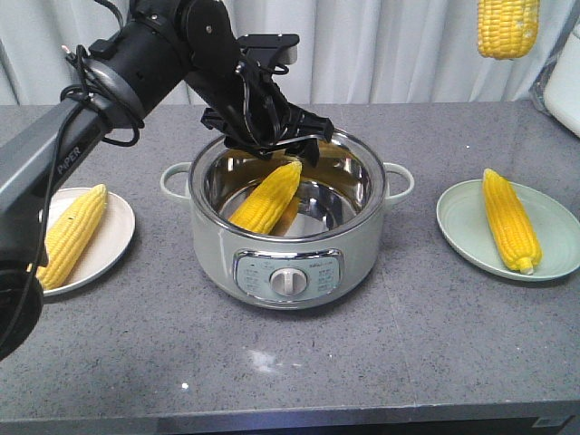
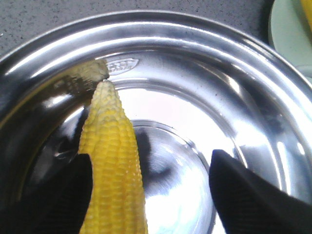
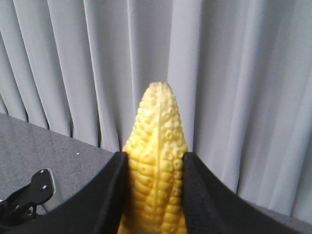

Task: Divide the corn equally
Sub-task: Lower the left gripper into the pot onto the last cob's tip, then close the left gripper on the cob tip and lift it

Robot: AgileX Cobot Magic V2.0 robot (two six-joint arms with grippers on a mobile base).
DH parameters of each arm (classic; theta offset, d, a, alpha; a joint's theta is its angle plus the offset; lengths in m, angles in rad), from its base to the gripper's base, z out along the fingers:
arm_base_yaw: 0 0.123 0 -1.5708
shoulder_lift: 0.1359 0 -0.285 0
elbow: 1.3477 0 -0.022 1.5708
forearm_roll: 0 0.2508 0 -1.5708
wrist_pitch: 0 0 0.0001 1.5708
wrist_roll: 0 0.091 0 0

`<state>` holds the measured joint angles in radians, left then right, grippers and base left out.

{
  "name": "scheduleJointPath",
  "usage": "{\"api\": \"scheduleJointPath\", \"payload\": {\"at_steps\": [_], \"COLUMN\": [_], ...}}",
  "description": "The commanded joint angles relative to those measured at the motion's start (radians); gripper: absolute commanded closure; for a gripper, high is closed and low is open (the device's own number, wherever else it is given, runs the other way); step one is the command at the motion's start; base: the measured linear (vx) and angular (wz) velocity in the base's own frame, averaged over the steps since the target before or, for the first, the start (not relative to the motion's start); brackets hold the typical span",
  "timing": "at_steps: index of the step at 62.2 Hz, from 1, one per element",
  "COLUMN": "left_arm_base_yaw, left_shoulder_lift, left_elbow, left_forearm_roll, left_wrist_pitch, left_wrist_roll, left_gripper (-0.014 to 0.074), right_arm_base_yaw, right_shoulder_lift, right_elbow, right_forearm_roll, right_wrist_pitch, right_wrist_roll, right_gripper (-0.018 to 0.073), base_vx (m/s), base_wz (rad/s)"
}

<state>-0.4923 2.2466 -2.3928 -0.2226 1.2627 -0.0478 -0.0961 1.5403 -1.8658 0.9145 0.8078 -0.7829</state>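
The left fingers [image 2: 243, 195] stood apart over the pot [image 1: 285, 245], flanking a cob [image 1: 267, 198] leaning inside. The right fingers [image 3: 204, 195] were clamped on a second cob [image 3: 157, 170], held high. A third cob [image 1: 71, 234] lay on the left plate [image 1: 113, 237], a fourth cob [image 1: 510, 220] on the right plate [image 1: 462, 217].

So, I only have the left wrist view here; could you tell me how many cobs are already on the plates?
Observer: One each: a cob on the white plate, another cob on the green plate.
Operator: Thank you. Where is the fourth one?
Observer: The right gripper is shut on that fourth cob, high above the counter's right end.
Operator: And does the cob in the pot lie flat?
Observer: No, it leans, tip raised toward the far wall of the pot.
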Motion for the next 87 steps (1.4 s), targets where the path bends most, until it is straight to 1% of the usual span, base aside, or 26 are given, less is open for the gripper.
{"api": "scheduleJointPath", "payload": {"at_steps": [1,17,23,61,67,87], "left_arm_base_yaw": [-0.004,-0.004,-0.004,-0.004,-0.004,-0.004], "left_shoulder_lift": [-0.048,-0.04,-0.04,-0.033,-0.021,0.001], "left_elbow": [-0.024,-0.024,-0.024,-0.024,-0.024,-0.024], "left_forearm_roll": [-0.02,0.012,0.055,0.053,0.047,0.043], "left_wrist_pitch": [-0.009,-0.009,-0.009,-0.009,-0.009,-0.009], "left_wrist_roll": [-0.008,-0.008,-0.009,-0.008,-0.032,-0.032], "left_gripper": [0.0099,0.0099,0.0099,0.0099,0.0099,0.01], "right_arm_base_yaw": [-0.006,-0.006,-0.006,-0.006,-0.006,-0.006], "right_shoulder_lift": [-0.03,-0.03,-0.03,-0.03,-0.03,-0.03], "right_elbow": [-0.031,-0.031,-0.031,-0.031,-0.031,-0.031], "right_forearm_roll": [0.034,0.019,0.007,0.008,0.008,0.008], "right_wrist_pitch": [-0.048,-0.045,-0.044,-0.04,-0.04,-0.04], "right_wrist_roll": [0.005,0.005,0.01,0.014,0.019,0.019], "right_gripper": [0.0566,0.0566,0.0566,0.0566,0.0566,0.0566], "base_vx": [0.0,0.0,0.0,0.0,0.0,0.0], "base_wz": [0.0,0.0,0.0,0.0,0.0,0.0]}}
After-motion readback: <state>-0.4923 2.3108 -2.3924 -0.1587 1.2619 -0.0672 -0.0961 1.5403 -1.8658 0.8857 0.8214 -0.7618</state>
